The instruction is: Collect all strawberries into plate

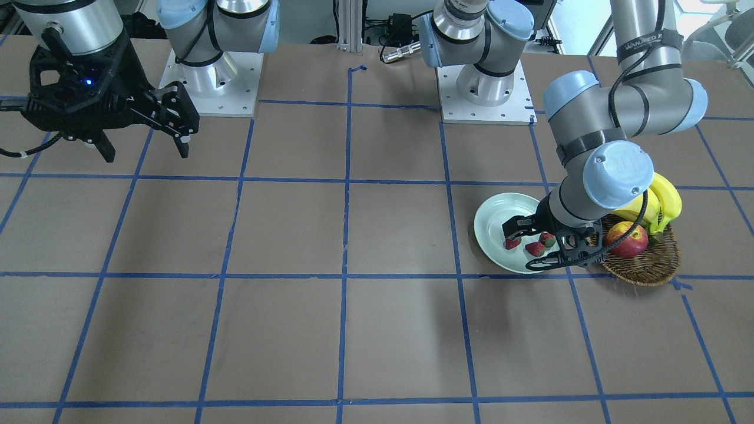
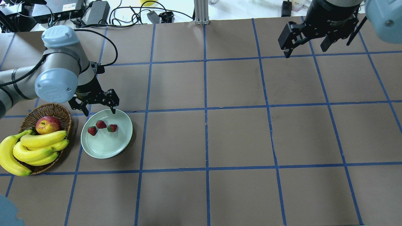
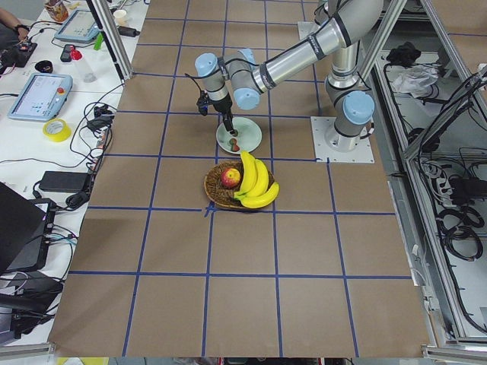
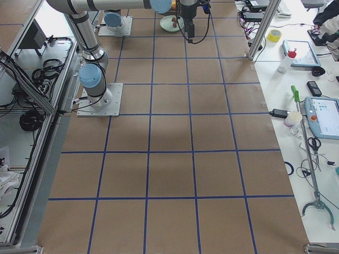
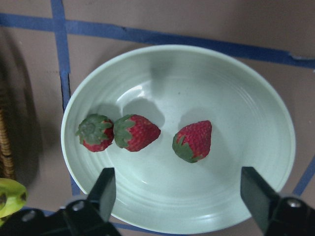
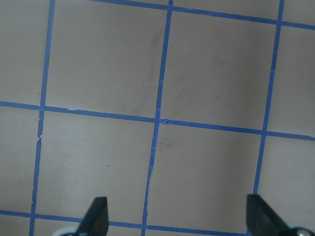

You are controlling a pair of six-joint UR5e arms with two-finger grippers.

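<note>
Three strawberries (image 2: 100,124) lie close together on the pale mint-green plate (image 2: 106,146), on its far half. The left wrist view shows them (image 5: 136,132) side by side on the plate (image 5: 197,83). My left gripper (image 2: 98,110) is open and empty and hangs above the plate's far rim, over the berries; its fingers (image 5: 106,189) stand wide apart with nothing between them. My right gripper (image 2: 306,48) is open and empty, high over the bare table far to the right, and its wrist view (image 6: 178,214) shows only table.
A brown wicker basket (image 2: 47,109) stands right beside the plate on its left, holding a red-yellow apple (image 2: 47,124) and a bunch of bananas (image 2: 37,147). Blue tape lines grid the brown table. Cables and devices lie beyond the far edge.
</note>
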